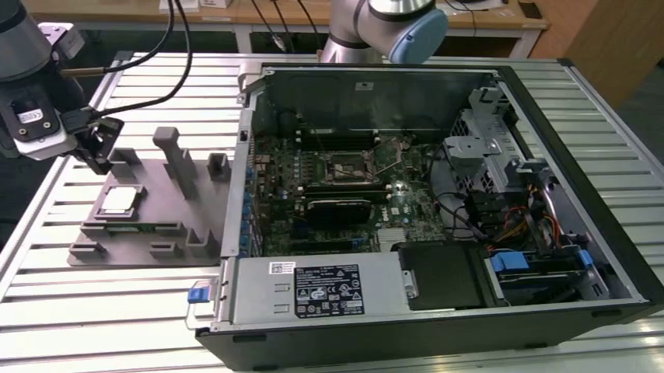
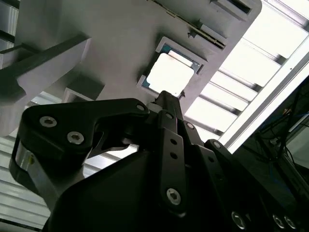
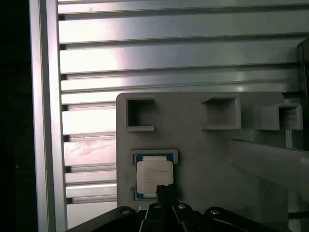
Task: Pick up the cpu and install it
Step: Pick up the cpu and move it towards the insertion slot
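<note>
The cpu [image 1: 120,200], a small square chip with a shiny silver top, lies flat in a recess of the grey fixture [image 1: 166,221] on the exterior view's left. My gripper [image 1: 101,158] hangs above the fixture's far edge, just beyond the cpu and apart from it. In both wrist views the cpu [image 2: 169,75] [image 3: 153,175] lies right in front of the gripper [image 2: 166,97] [image 3: 166,189], whose black fingers stand together with nothing between them. The square socket [image 1: 347,165] sits on the motherboard inside the open computer case [image 1: 581,148].
The fixture [image 3: 203,145] carries upright posts [image 1: 174,159] and several empty square pockets [image 3: 140,115]. It rests on a slatted aluminium table [image 1: 135,311]. The case holds a power supply [image 1: 311,291], drive cage [image 1: 483,148] and cables [image 1: 518,225]. The arm's base [image 1: 384,31] stands behind the case.
</note>
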Controlling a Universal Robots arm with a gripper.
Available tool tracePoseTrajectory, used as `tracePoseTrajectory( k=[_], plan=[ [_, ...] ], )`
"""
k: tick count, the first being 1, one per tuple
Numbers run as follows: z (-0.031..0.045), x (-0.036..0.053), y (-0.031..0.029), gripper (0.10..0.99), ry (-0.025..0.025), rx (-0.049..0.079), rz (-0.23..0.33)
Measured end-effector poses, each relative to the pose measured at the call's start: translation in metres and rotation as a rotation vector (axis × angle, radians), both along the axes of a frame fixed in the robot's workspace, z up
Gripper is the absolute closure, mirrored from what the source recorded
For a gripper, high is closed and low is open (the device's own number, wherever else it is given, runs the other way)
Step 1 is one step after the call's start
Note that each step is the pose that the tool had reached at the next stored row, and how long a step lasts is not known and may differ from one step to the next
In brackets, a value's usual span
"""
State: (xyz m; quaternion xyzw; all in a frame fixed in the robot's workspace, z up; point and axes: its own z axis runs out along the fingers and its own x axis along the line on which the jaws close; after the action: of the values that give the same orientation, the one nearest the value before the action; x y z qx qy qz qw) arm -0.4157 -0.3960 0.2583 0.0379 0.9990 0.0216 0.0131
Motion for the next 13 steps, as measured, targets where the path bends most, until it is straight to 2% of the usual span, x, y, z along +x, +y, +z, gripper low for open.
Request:
tracePoseTrajectory(
  k=[1,3,4,9,13],
  plan=[
    [-0.0036,-0.0016,0.0000,0.980,0.0000,0.000,0.000],
    [-0.0058,-0.0021,0.0000,0.980,-0.0003,0.000,0.000],
    [-0.0166,-0.0049,0.0000,0.980,-0.0001,0.000,0.000],
    [-0.0213,-0.0056,-0.0007,0.980,0.0001,0.000,0.000],
    [-0.0252,-0.0061,-0.0044,0.980,0.0000,0.000,0.000]
  ],
)
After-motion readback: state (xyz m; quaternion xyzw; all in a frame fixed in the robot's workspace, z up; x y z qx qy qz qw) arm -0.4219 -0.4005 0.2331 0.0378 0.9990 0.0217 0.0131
